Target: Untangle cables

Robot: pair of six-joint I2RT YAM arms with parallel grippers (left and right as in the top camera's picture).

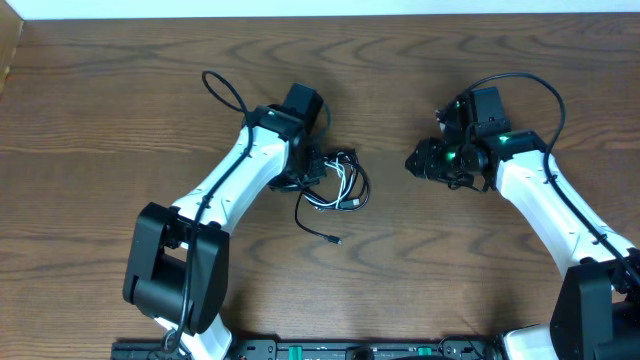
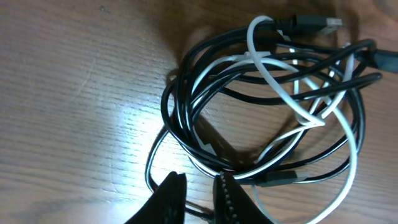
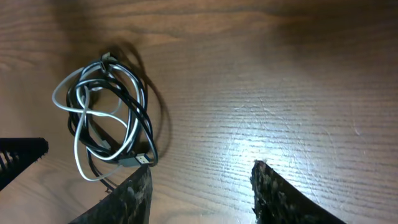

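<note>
Overhead: fixed above the table (image 1: 100, 100), looking straight down. It sits far enough back to take in my left arm (image 1: 235, 175) and right arm (image 1: 540, 195).
Left wrist: aimed down past my left claw (image 2: 200, 180). Very near, so the cables (image 2: 177, 106) fill most of the view.
Right wrist: aimed down through my right claw (image 3: 202, 168). Farther back, so the cables sit small at the left.
Shared: all three views see the cables and the wood around them.

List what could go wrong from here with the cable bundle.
1. The black cable and white cable cross through each other repeatedly. A pull by the left tool at the edge of the bundle may tighten them.
2. The right tool is open and away from the bundle, so nothing pins it and it may just slide.
3. The plug may snag in a loop.
</note>
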